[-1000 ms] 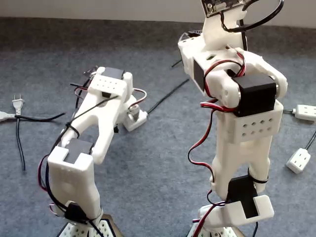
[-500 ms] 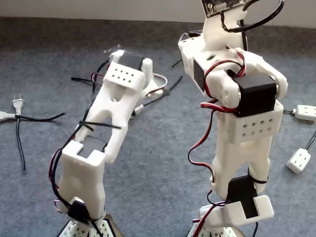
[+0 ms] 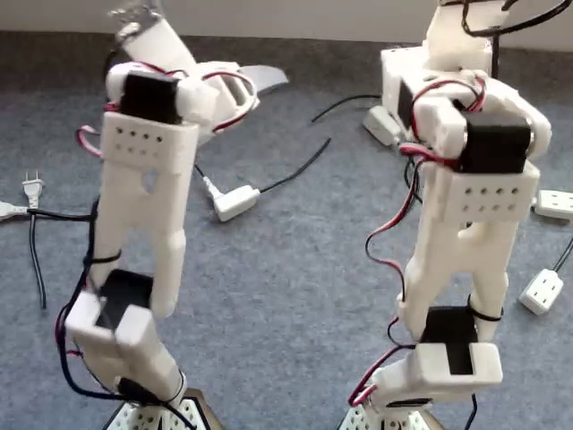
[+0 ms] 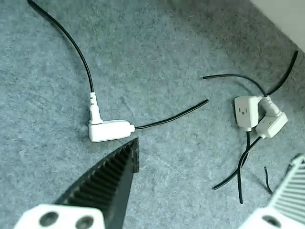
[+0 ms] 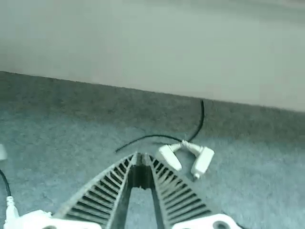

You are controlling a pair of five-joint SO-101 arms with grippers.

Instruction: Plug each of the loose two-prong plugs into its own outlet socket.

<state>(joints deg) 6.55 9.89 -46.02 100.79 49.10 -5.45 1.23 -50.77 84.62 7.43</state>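
Note:
A white socket block [image 3: 235, 202] lies mid-carpet with a small white plug [image 4: 94, 109] joined to its end; the same block [image 4: 110, 130] lies just beyond my left gripper's black fingertip. My left gripper [image 4: 217, 150] hangs high above it, open and holding nothing; it is also in the high view [image 3: 260, 79]. A loose two-prong plug [image 3: 32, 188] rests at the far left. Two white pieces, sockets with plugs joined to them [image 4: 271, 124], lie together by the right arm. My right gripper [image 5: 141, 160] is shut and holds nothing, pointing toward that pair [image 5: 186, 155].
Two more white outlet sockets [image 3: 555, 204] [image 3: 542, 291] lie at the right edge of the grey carpet [image 3: 295, 296]. Black cords [image 3: 295, 170] trail across the middle and the left side. A pale wall [image 5: 152, 43] borders the far side.
The left arm rose up and back, leaving the white socket block on the carpet. The right arm shifted to the right.

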